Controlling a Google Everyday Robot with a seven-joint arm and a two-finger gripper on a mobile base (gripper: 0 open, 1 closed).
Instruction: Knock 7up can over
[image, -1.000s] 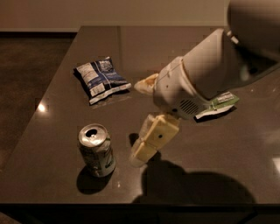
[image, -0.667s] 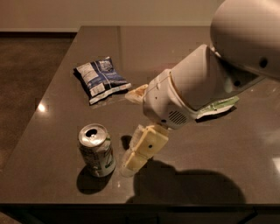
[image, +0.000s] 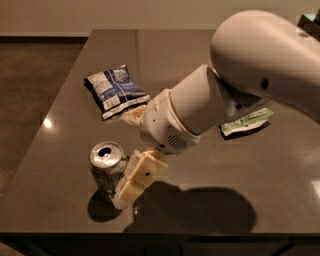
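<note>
Can (image: 107, 169) and gripper (image: 131, 159) are what I am watching here, and only the way one lies from the other. The can stands upright at the near left of the counter (image: 280, 190), silver top and open mouth facing up, so its long axis is vertical and the job is not yet done. The gripper hangs just to the right of it, at the end of the arm (image: 210, 107) that reaches in from the far right. Its jaws stand spread wide with nothing held between them. One finger (image: 139, 176) slants down along the can's right flank, its tip well above the counter. The other sits higher and farther back, near the blue bag (image: 115, 90).

From this view the lower finger looks pressed against the can's side or a hair off it; I cannot tell which, since the two overlap in my line of sight.

So the can lies to the left of the gripper, and a sweep to the left is what I judge the move needs. I would want the push to land high on the can's wall instead of at its foot. A low shove may just slide it upright across the smooth counter. The fall would go left, where I see bare counter, and away from the blue bag at the far side and the green bag (image: 247, 120) well off to the right.
</note>
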